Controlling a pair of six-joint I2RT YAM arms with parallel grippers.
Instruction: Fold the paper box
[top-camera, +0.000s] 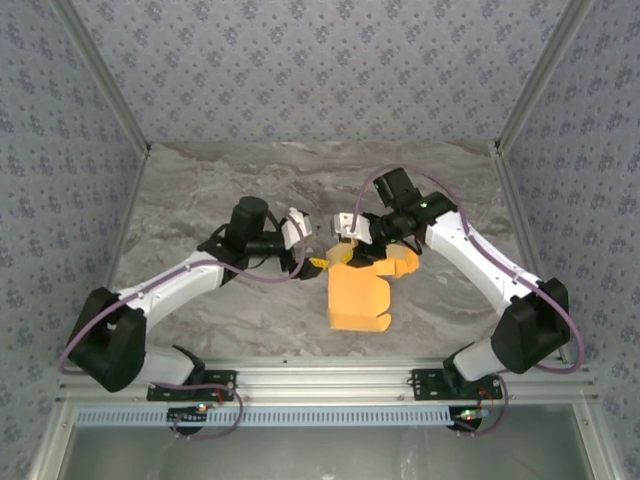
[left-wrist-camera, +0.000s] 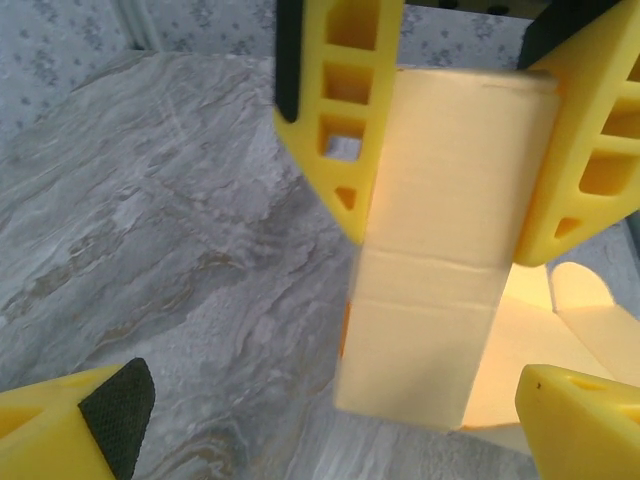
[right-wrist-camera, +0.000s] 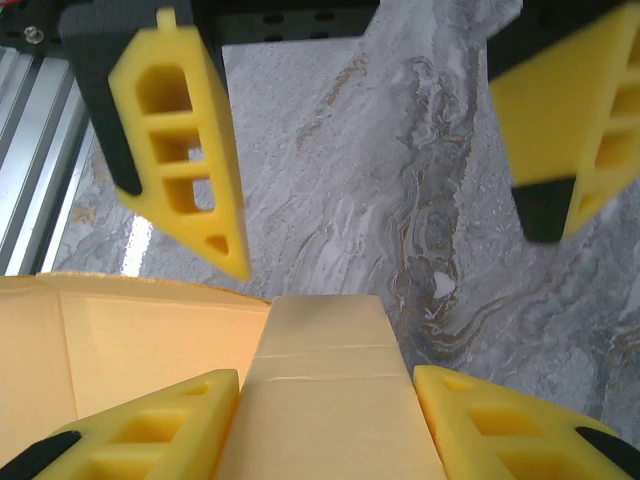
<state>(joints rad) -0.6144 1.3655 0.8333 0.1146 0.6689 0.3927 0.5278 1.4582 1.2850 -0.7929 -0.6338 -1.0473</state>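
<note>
Evidently light, thin and easily creased, the paper box (top-camera: 360, 295) is pinched at its narrow panel by the right gripper (right-wrist-camera: 330, 420), so the left gripper (right-wrist-camera: 375, 140), spread wide just opposite the right gripper, should take hold beside a fold line.

Grey marbled table (top-camera: 200, 180) is lying flat at centre, its veining showing pale streaks throughout. Blue-grey patterned walls (top-camera: 300, 60) are enclosing it at 9, 12 and 3 o'clock. One metal post (top-camera: 99, 68) is slanting up at 11 o'clock, and a second post (top-camera: 545, 68) is doing so at 1 o'clock. An aluminium rail (top-camera: 330, 378) is running along the table's edge at 6 o'clock, with a perforated strip (top-camera: 330, 415) lying just beside it.
</note>
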